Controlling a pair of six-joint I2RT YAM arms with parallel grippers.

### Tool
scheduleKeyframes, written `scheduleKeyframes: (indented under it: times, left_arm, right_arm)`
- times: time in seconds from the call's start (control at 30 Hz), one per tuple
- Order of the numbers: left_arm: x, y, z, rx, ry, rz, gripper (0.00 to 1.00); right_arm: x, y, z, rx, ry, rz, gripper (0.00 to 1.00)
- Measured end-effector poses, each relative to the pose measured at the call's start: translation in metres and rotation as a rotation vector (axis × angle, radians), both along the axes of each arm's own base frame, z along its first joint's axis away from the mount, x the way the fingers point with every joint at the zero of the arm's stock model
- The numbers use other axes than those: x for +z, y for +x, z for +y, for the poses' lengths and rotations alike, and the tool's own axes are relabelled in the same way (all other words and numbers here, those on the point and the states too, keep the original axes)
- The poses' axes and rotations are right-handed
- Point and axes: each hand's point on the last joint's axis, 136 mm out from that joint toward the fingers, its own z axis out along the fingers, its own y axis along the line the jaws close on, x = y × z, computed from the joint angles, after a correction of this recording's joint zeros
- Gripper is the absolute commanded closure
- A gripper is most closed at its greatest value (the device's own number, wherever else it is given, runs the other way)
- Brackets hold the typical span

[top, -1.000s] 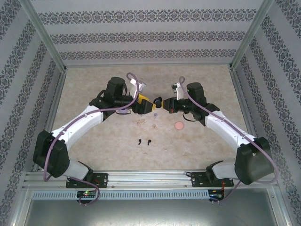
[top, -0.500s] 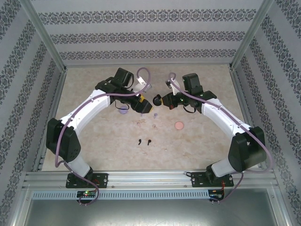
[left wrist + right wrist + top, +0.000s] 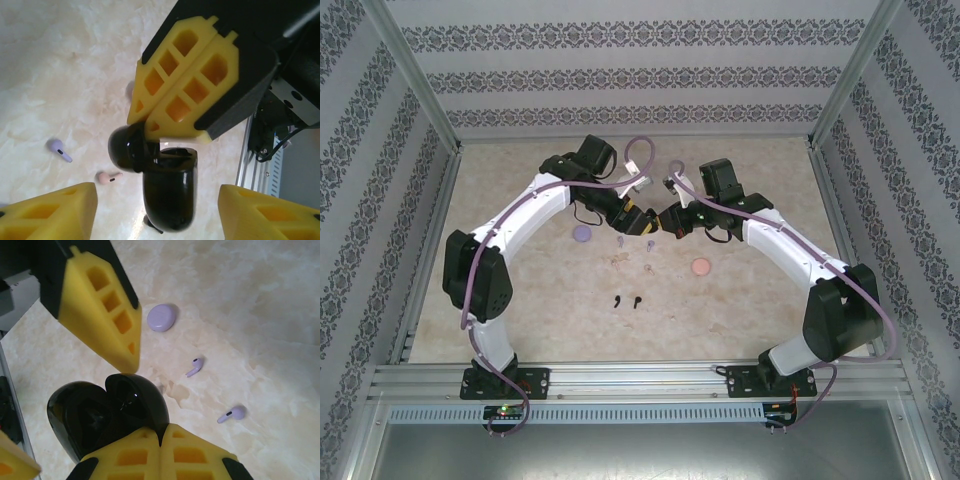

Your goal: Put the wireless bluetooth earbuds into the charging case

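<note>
R gripper (image 3: 160,432) pinched tight on open black case (image 3: 100,415), holding it aloft, prob. for a handover; L gripper (image 3: 157,187), half-open & empty, straddles it. Black earbuds (image 3: 636,299) & lilac earbuds (image 3: 194,367) lie on table (image 3: 740,310) below both grippers.

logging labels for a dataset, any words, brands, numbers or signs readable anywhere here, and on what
None can be read.
The black charging case is plain and glossy, with no logo showing.
The lilac case, the pink case and the lilac earbuds show no print.
The wallpaper has an ornamental pattern, no letters.
The boards at the arm bases are too small to tell.
</note>
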Motion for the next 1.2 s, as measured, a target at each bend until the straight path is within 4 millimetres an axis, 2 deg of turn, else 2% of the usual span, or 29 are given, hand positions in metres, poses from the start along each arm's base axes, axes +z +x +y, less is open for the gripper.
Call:
scheduleKeyframes:
  times: [0.33, 0.6, 0.73, 0.93, 0.97, 1.0, 1.03, 1.1, 1.2]
  left_arm:
    - [0.005, -0.006, -0.005, -0.039, -0.044, 0.035, 0.60]
    - [0.003, -0.010, -0.007, -0.055, -0.063, 0.070, 0.61]
    - [0.001, -0.010, -0.008, -0.060, -0.066, 0.078, 0.71]
    - [0.002, -0.012, -0.006, -0.065, -0.074, 0.089, 0.94]
    - [0.002, -0.012, -0.007, -0.066, -0.075, 0.088, 0.97]
    - [0.003, -0.012, -0.007, -0.067, -0.077, 0.088, 1.00]
    - [0.003, -0.012, -0.007, -0.067, -0.078, 0.089, 1.00]
    - [0.003, -0.012, -0.006, -0.065, -0.084, 0.095, 1.00]
    - [0.000, -0.007, -0.002, -0.044, -0.097, 0.090, 1.00]
  right_arm:
    - [0.002, -0.002, 0.003, 0.008, 0.003, -0.004, 1.00]
    - [0.003, -0.001, 0.003, 0.007, 0.008, -0.012, 1.00]
    - [0.004, 0.000, 0.004, 0.006, 0.011, -0.017, 1.00]
    - [0.007, -0.001, 0.005, 0.010, 0.019, -0.019, 1.00]
    - [0.007, -0.001, 0.005, 0.009, 0.019, -0.018, 0.95]
    - [0.007, -0.001, 0.005, 0.006, 0.021, -0.015, 0.83]
    - [0.007, -0.001, 0.005, 0.004, 0.022, -0.014, 0.71]
    - [0.009, 0.001, 0.002, -0.020, 0.017, -0.009, 0.56]
    - [0.018, 0.002, -0.005, -0.059, 0.035, -0.011, 0.41]
